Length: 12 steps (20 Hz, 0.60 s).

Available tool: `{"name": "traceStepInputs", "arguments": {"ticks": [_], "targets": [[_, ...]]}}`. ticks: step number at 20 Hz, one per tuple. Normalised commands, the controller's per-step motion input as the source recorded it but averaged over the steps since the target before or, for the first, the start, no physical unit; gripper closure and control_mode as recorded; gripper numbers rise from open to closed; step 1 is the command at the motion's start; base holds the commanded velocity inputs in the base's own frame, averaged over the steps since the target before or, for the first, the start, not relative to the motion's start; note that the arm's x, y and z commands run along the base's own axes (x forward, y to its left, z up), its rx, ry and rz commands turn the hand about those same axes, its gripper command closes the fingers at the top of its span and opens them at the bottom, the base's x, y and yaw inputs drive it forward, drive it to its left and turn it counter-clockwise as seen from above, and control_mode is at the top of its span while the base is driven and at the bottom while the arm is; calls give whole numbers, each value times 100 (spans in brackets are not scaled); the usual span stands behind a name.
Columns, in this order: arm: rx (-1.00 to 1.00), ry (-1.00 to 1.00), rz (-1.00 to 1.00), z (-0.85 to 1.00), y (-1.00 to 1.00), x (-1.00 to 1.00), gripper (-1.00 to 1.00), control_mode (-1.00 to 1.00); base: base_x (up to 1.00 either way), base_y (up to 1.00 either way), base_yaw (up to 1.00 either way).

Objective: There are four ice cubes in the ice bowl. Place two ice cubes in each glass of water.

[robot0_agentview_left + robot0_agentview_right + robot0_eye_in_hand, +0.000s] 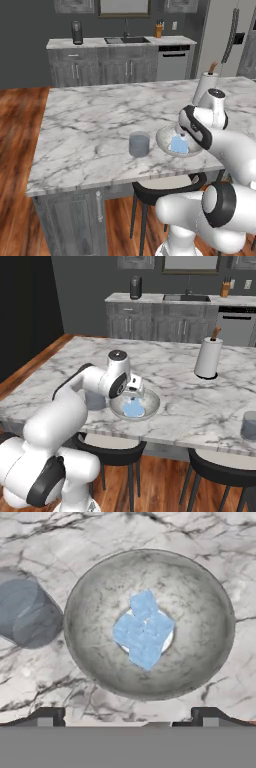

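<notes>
The arm reaches out over the marble island [100, 115], and its gripper [127, 714] hangs above the ice bowl [200, 587] with the jaws spread wide, holding nothing. In the hand view, only the two dark fingertips [47, 716] show at the bottom, well apart from each other.

That same view looks straight down into the bowl: the ice cubes [144, 629] lie bunched together at its centre, touching one another, light blue against the pale bottom. I count about four, though their edges blur together. Just beside the bowl's rim sits a glass of water [25, 614], a translucent grey-blue tumbler, upright and apart from the bowl by a narrow strip of marble.

From the left base view, the bowl [165, 137] sits near the island's front edge, partly hidden by the robot's wrist, with a patch of blue ice [179, 145] visible; the tumbler [139, 144] stands clear to its left. From the right base view, that tumbler is partly hidden behind the arm, but a second glass of water [249, 426] appears at the far right edge of the counter, well apart from the bowl [150, 403]. A paper towel roll [208, 358] stands upright farther back on the island. A black stool [165, 187] is tucked under the counter's front edge.
</notes>
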Motion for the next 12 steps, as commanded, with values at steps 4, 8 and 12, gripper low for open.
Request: {"name": "traceStepInputs", "arguments": {"ticks": [4,8,12], "targets": [[-3,6,0,-28,0,30,-100,-100,0,0,0],[-5,8,0,-40,0,25,-100,-100,0,0,0],[-1,1,0,-19,0,28,-100,-100,0,0,0]]}}
